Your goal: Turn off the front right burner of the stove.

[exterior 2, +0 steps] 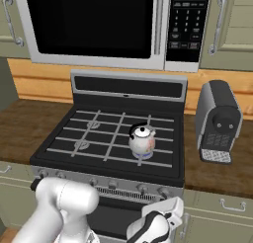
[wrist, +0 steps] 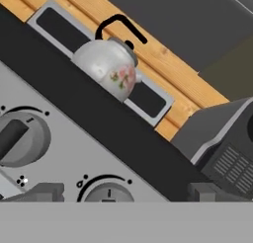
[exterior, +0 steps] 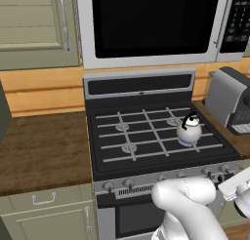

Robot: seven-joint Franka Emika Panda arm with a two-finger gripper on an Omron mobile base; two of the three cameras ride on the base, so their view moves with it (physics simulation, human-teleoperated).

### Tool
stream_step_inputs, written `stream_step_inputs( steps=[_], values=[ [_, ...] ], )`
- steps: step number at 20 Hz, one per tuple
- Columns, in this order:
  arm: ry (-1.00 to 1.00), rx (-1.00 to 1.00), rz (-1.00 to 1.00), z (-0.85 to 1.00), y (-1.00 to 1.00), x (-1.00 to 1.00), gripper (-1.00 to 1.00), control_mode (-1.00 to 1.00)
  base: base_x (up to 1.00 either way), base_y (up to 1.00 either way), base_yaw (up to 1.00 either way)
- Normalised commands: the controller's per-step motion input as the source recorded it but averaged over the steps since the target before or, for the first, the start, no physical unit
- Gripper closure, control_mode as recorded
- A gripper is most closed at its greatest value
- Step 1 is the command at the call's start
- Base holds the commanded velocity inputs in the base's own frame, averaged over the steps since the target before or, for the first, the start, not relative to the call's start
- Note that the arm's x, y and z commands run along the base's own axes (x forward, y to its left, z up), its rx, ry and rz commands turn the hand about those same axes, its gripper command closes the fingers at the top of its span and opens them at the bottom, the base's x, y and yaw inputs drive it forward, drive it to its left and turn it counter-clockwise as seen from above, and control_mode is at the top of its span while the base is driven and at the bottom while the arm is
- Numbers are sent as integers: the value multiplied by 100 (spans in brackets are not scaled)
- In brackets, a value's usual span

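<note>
— Black stove [exterior: 146, 136] with pale grates sits under the microwave [exterior: 151, 24]. Where's the front right burner [exterior: 187, 142]?

— On the stove's near right corner, beneath a small white kettle [exterior: 189, 129] with a black handle. A faint blue-violet glow shows at the kettle's base in both base views; the cap itself is hidden by the kettle.

— And the gripper [wrist: 126, 197]?

— Low in front of the stove's silver knob strip [wrist: 64, 153], below and in front of the burner. In the hand view two grey fingertips [wrist: 42, 191] rise at the bottom edge, well apart, with a round knob [wrist: 107, 191] between them and nothing held, so the jaws stand spread. A second knob [wrist: 17, 138] lies farther along the strip, apart from the tips.

— Touching the knob?

— Cannot tell; the lower half of that knob is cut off at the bottom.

— Anything else unclear?

— In the right base view the white hand [exterior 2: 158, 222] is seen from behind, so the fingers are hidden. In the left view the arm's white elbow [exterior: 188, 197] covers part of the knob strip. A grey coffee machine [exterior 2: 217, 121] stands on the wooden counter [exterior 2: 212, 173] right of the stove.
</note>
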Motion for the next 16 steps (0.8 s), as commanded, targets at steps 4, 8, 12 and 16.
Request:
stream_step_inputs(
  steps=[4,8,12,16],
  values=[
    [0,0,0,-19,-12,18,-100,-100,0,0,0],
    [0,0,0,-20,-4,14,-100,-100,0,0,0],
    [0,-1,0,-29,0,13,-100,-100,0,0,0],
    [0,0,0,-11,0,22,-100,-100,0,0,0]
  ],
)
